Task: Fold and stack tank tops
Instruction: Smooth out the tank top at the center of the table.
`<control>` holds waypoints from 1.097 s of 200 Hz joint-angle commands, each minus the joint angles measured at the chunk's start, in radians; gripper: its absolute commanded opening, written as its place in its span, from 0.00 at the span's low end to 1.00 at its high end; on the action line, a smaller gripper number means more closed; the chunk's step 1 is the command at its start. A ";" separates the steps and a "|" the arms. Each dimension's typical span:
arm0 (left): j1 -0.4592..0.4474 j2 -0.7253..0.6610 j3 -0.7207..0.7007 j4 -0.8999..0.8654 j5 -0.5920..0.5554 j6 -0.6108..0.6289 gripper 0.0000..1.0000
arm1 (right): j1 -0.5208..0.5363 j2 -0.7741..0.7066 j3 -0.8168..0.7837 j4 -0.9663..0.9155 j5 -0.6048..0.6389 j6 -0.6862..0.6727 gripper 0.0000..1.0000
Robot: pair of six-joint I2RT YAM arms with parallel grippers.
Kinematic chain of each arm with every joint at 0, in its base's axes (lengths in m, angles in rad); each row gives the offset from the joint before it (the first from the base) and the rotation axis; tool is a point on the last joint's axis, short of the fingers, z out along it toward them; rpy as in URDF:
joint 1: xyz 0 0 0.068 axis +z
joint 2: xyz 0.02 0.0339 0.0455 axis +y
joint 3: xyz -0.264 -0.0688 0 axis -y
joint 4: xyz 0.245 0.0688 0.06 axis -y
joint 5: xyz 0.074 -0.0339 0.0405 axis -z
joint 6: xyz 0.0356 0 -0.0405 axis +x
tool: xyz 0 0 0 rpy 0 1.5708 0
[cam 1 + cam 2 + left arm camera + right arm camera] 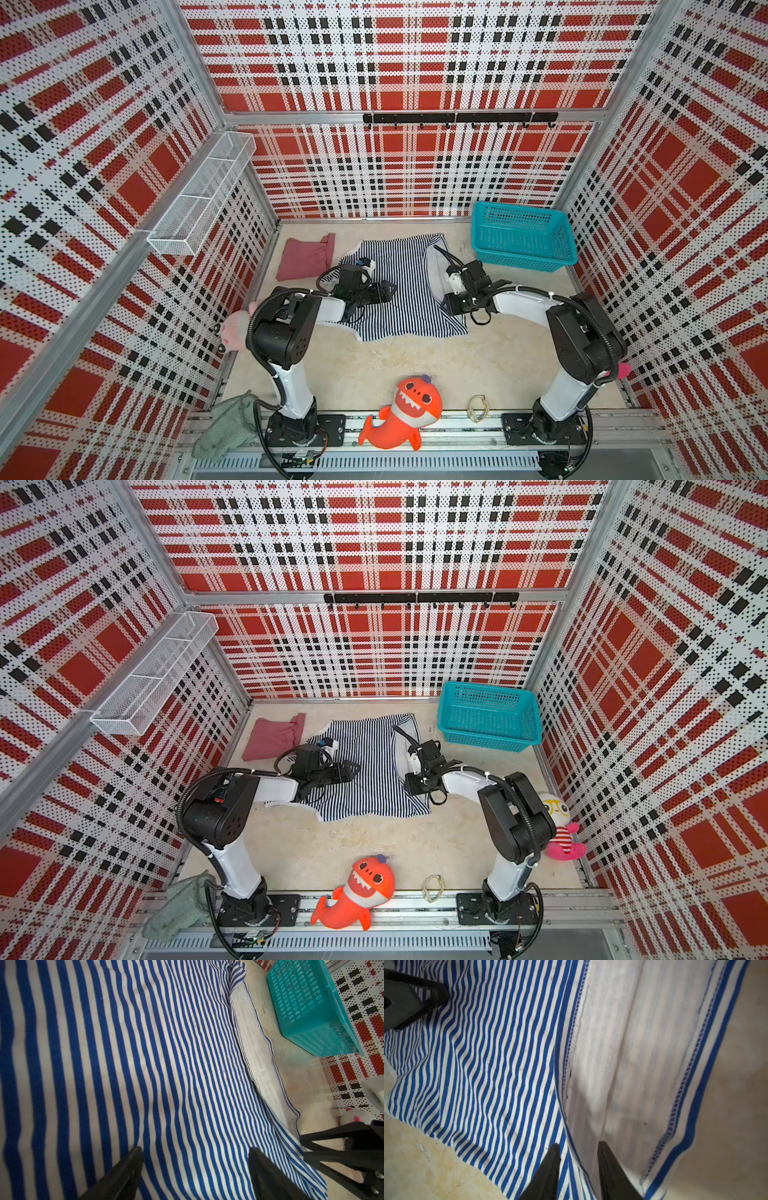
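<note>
Navy-and-white striped cloth tank top (407, 282): spread flat at centre, right edge turned back.
Plain dusty-rose cloth tank top (301, 259): folded, near its far-left corner.
Left gripper (195, 1149): jaws spread wide above the stripes.
Right gripper (579, 1145): jaws narrowly parted over the turned-back edge.

Right gripper (579, 1146), jaws parted, hangs over the striped tank top (500, 1064).

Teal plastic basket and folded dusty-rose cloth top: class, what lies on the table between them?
The spread-out navy-and-white striped tank top lies there, seen in both top views.
</note>
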State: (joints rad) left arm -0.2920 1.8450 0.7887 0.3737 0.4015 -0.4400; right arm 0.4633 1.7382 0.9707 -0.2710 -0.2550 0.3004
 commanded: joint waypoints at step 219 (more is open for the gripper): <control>0.036 0.018 -0.024 -0.219 -0.059 0.022 0.84 | -0.101 -0.234 -0.220 -0.030 0.159 0.118 0.26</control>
State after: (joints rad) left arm -0.2798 1.8393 0.7986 0.3389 0.4015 -0.4194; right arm 0.3798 1.5616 0.7448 -0.2619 -0.1406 0.4099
